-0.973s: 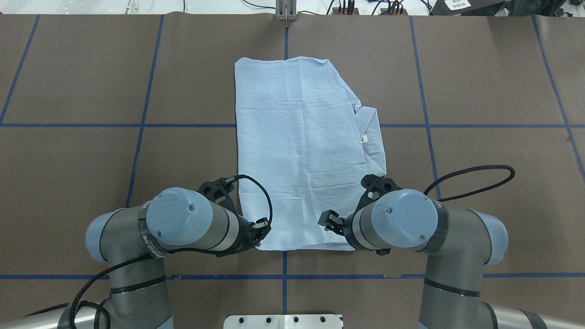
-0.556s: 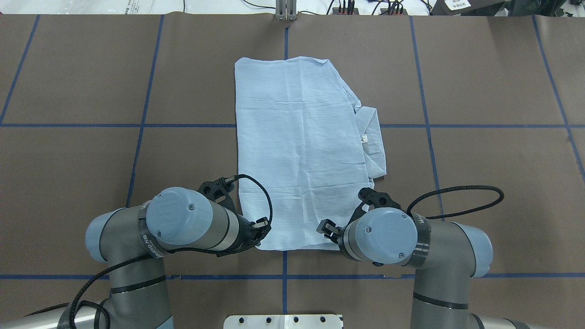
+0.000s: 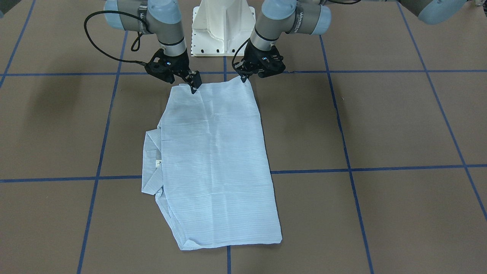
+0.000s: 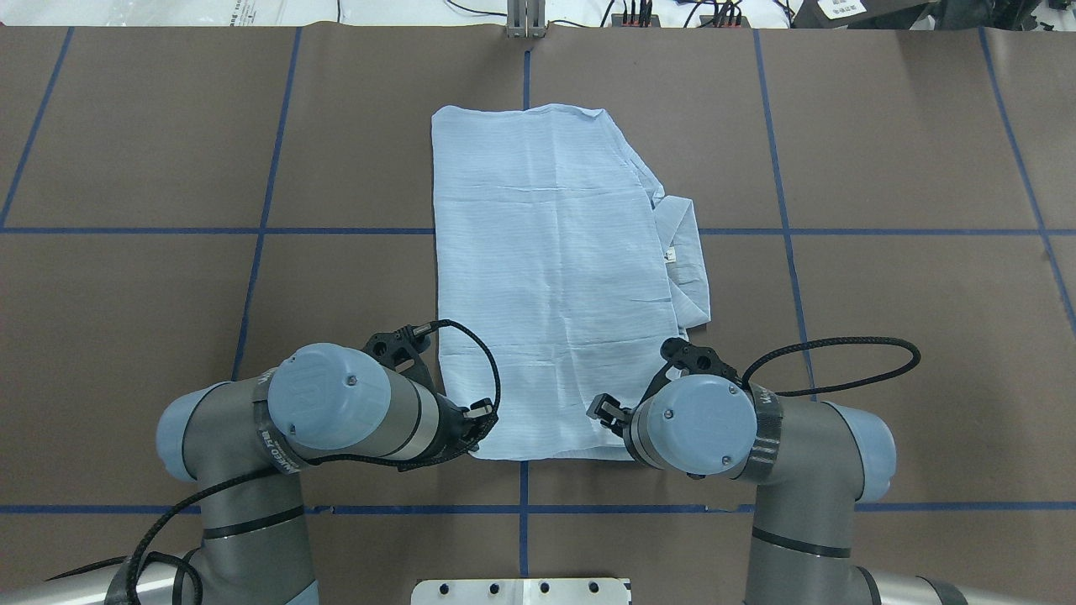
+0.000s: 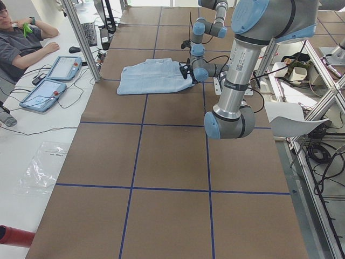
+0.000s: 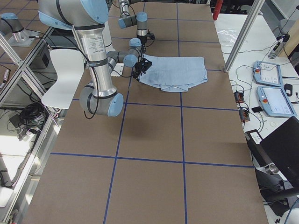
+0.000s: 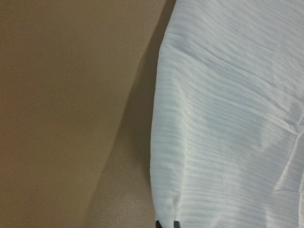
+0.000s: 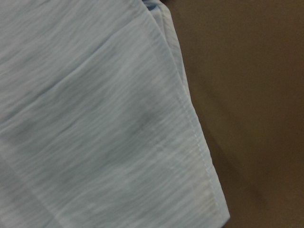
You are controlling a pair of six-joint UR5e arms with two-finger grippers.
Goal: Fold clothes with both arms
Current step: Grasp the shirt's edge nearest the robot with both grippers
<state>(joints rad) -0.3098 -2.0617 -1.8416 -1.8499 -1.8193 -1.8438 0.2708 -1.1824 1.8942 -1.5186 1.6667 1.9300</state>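
Observation:
The light-blue striped shirt (image 4: 546, 277) lies folded into a long strip on the brown table, its collar and white label (image 4: 672, 255) sticking out on the robot's right. My left gripper (image 4: 481, 418) is shut on the shirt's near left corner, and its fingertips (image 7: 166, 224) pinch the raised fabric (image 7: 228, 118). At the near right corner my right gripper (image 3: 193, 86) stands open just above the cloth, one fingertip pointing down at it. The right wrist view shows that corner (image 8: 95, 118) lying flat with no fingers in sight.
The white pedestal base (image 3: 222, 26) stands just behind both grippers. Blue tape lines (image 4: 252, 277) grid the brown table cover. A person (image 5: 21, 38) sits at a side desk with two tablets (image 5: 43, 91) beyond the far end. The base's curved white shell (image 6: 63, 77) stands beside the table.
The right arm's wrist and elbow have swung inward toward the shirt's near right corner, while its gripper stays over that corner. The left arm and the shirt have not moved.

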